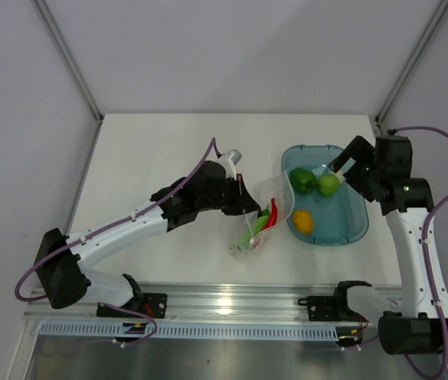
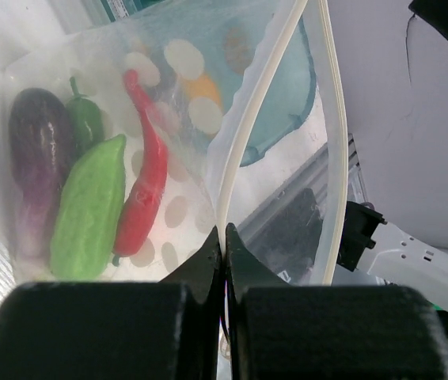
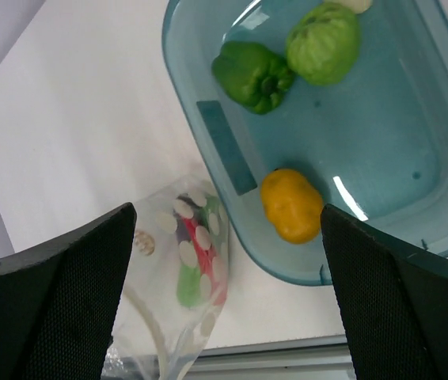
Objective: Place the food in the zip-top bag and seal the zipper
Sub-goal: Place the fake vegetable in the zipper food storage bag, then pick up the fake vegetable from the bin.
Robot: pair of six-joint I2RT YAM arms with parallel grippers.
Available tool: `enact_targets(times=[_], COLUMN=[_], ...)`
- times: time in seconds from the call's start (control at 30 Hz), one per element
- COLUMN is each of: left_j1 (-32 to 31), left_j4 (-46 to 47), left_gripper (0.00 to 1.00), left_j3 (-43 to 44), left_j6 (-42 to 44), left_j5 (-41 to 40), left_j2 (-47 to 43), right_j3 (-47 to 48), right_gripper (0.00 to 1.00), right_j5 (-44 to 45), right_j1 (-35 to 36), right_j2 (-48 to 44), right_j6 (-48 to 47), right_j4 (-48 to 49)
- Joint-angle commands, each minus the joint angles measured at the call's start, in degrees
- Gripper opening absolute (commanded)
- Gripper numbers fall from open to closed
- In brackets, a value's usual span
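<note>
Zip-top bag [image 2: 178,101] rim pinched in the left end effector [image 2: 224,240] — right end effector [image 3: 225,229] spread wide, empty.

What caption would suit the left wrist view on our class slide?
Left gripper pinches the rim of the clear crinkly plastic bag holding a purple toy eggplant, green cucumber and red chili.

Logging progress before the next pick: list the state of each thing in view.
zip-top bag: open, holding eggplant, cucumber, red chili
zipper: unsealed
left gripper: shut on zipper
teal tray: holds green pepper, light-green fruit, yellow-orange fruit
right gripper: open, empty, above teal tray
</note>
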Motion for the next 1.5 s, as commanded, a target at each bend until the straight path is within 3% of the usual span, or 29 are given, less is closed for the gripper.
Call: enact_targets(times=[0.0,0.2,0.3,0.57,0.8,1.03,1.2,1.47], left_j1=[0.5,0.5,0.5,0.5,0.5,0.5,0.5,0.5], left_j4=[0.8,1.2,1.4,0.9,2.2,2.2,1.9,1.7], left_gripper=[0.01,0.01,0.00,0.01,0.01,0.01,0.01,0.01], left_j3=[1.0,1.0,1.0,0.0,-0.2,0.0,0.3,0.3], left_j6=[1.0,1.2,1.4,2.3,2.2,2.2,2.2,2.2], left_j5=[-0.4,0.3,1.0,1.5,3.2,3.7,3.2,3.2], left_j2=[-1.1,-1.1,-0.8,-1.1,0.1,0.7,0.7,0.8], right_j3=[-0.4,-2.3,0.0,8.0,9.9,13.1,12.8,10.0], right_gripper=[0.99,0.99,0.99,0.97,0.96,0.93,0.84,0.84], right_j5=[-9.3,-13.0,-3.1,-2.3,6.6,5.8,2.9,1.2], right_j1=[-6.7,-5.7,-0.8,2.2,5.5,4.3,4.5,5.6], right_j2=[3.0,13.7,20.9,39.9,42.8,48.0,50.6,50.4], right_j6=[-6.6,-15.9,-19.2,-25.1,-30.1,-33.5,-34.5,-33.5], right_j4=[2.3,9.3,12.3,15.1,18.0,16.0,16.1,17.4])
